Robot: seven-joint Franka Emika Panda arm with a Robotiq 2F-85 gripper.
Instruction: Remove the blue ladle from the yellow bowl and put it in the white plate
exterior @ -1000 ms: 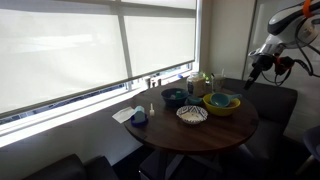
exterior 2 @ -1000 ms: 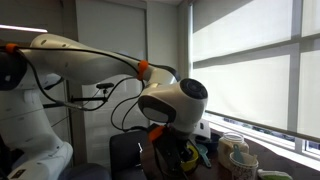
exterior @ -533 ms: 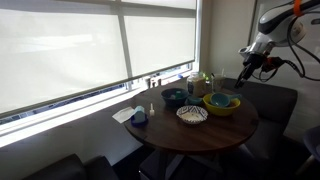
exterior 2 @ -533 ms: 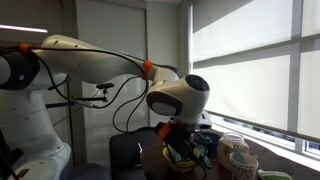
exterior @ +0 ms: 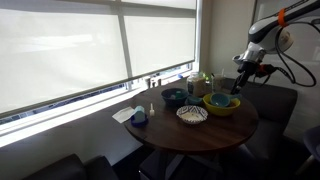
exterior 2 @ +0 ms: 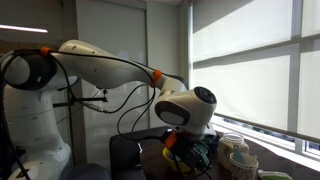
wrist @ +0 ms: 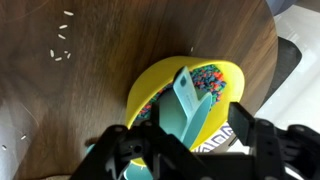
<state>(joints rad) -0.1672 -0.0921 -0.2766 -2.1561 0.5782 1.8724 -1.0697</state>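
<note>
The tool (wrist: pixel 180 135) hangs over the yellow bowl (wrist: pixel 150 86) with its fingers spread wide on either side of the blue ladle (wrist: pixel 188 105), which lies in that bowl. The white plate (exterior: pixel 192 114) and a dark teal bowl (exterior: pixel 174 97) crowd close on the worktop (wrist: pixel 80 90).

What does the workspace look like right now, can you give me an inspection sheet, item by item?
Surface: round dark wooden table, pale specks scattered on it.
Job's things: blue ladle lying in the yellow bowl over multicoloured bits; white plate beside the bowl, no ladle on it.
Clutter: dark teal bowl, white sheet, small dark-blue object, jars.
Grippers: gripper open, above the yellow bowl.
Cables: black cables looping off the arm.
Surroundings: window blinds, dark seat.
</note>
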